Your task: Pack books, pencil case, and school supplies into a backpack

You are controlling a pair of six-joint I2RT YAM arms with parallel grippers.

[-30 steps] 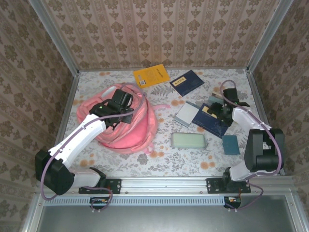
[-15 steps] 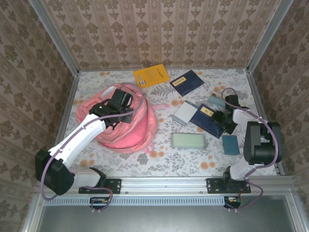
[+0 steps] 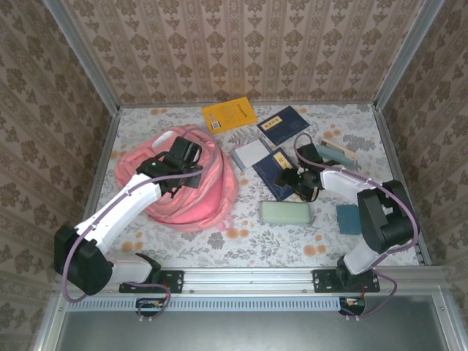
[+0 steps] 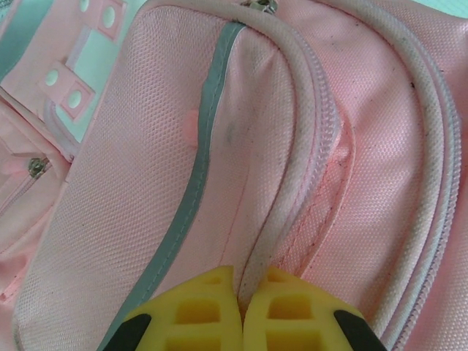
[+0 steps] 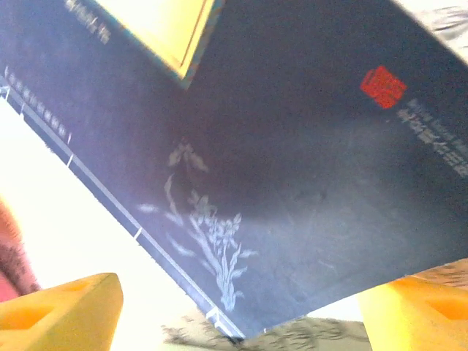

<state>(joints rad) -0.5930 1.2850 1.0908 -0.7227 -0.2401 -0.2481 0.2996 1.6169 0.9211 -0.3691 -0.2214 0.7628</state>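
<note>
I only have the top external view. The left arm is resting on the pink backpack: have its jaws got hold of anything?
Observer: Yes. In the left wrist view the left gripper has its jaws shut on a piped seam of the backpack.
Operator: And the right arm, over that navy book?
Observer: The right gripper has its jaws wide open, a corner of the navy book lying between them.
Operator: Which cover faces up?
Observer: One with a gold label, a white plant drawing and a red stamp.
</note>
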